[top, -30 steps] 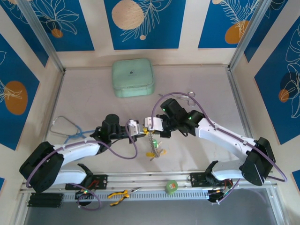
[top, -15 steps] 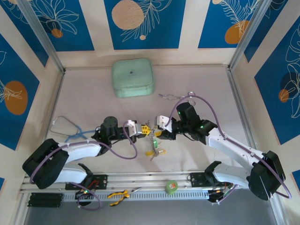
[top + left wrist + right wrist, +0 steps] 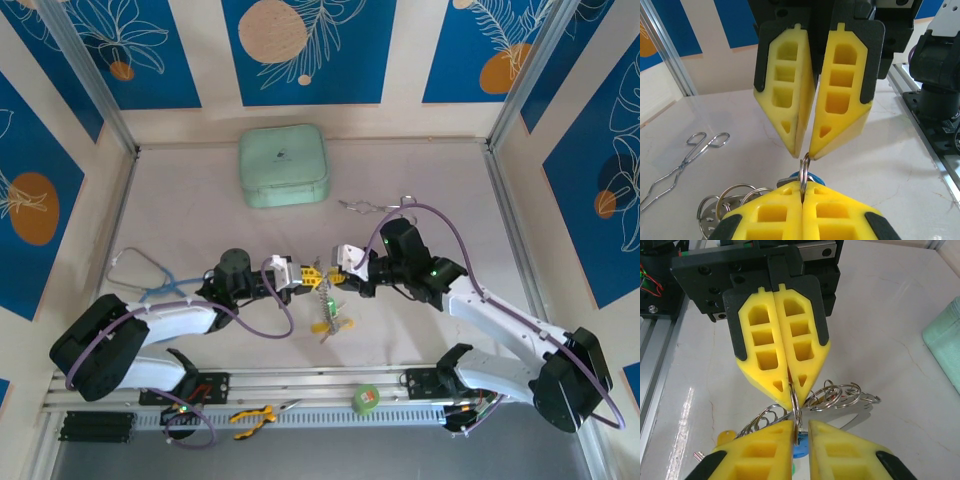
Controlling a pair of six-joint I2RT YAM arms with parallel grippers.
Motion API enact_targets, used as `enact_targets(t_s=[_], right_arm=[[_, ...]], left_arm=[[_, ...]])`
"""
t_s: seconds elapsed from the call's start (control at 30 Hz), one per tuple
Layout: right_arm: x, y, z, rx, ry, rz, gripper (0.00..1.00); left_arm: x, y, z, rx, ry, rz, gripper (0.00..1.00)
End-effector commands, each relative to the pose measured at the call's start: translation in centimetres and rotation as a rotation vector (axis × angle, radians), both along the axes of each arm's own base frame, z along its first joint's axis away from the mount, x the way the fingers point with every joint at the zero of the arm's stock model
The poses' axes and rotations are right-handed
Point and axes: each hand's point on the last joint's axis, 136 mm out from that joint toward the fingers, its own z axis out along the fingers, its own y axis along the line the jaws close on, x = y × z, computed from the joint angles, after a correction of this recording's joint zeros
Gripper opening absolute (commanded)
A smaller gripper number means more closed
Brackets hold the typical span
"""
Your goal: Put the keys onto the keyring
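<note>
the keyring (image 3: 804,172) is being clamped by the closed left pincer (image 3: 802,189); the right pincer (image 3: 805,154) is being held narrowly around it, grip unclear. keys (image 3: 329,322) are hanging strung; threading seemingly unfinished.

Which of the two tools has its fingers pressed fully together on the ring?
The left tool: its yellow fingers meet flush on the ring, whereas the right tool shows a visible gap between its fingers.

Worktop (image 3: 200,220): pale, faintly marbled, walls on three sides. Mint-green square case (image 3: 284,166) lies flat, well beyond fingers (image 3: 312,272), near far wall. Silver forceps (image 3: 372,208) beyond and right of fingers, apart from case. Stethoscope (image 3: 160,290), blue tubing, well left of fingers, near left wall.
</note>
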Motion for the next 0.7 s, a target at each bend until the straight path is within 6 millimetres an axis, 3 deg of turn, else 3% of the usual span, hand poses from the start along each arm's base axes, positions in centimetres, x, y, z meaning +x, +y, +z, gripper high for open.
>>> enact_targets(t_s=[0.0, 0.13, 0.27, 0.4, 0.67], right_arm=[[-0.36, -0.52, -0.49, -0.028, 0.002, -0.004, 0.11], [-0.42, -0.51, -0.83, -0.044, 0.003, 0.000, 0.09], [-0.38, -0.35, -0.95, -0.052, 0.002, 0.004, 0.21], [-0.16, -0.14, -0.96, -0.053, -0.004, 0.004, 0.21], [-0.05, -0.11, -0.75, -0.062, -0.013, 0.007, 0.03]], left_arm=[[-0.61, -0.12, 1.37, -0.045, -0.041, -0.028, 0.00], [-0.58, -0.17, 1.61, -0.050, -0.045, -0.031, 0.00], [-0.60, -0.20, 1.57, -0.049, -0.044, -0.032, 0.00], [-0.59, -0.22, 1.58, -0.048, -0.045, -0.033, 0.00], [-0.59, -0.19, 1.77, -0.051, -0.052, -0.033, 0.00]])
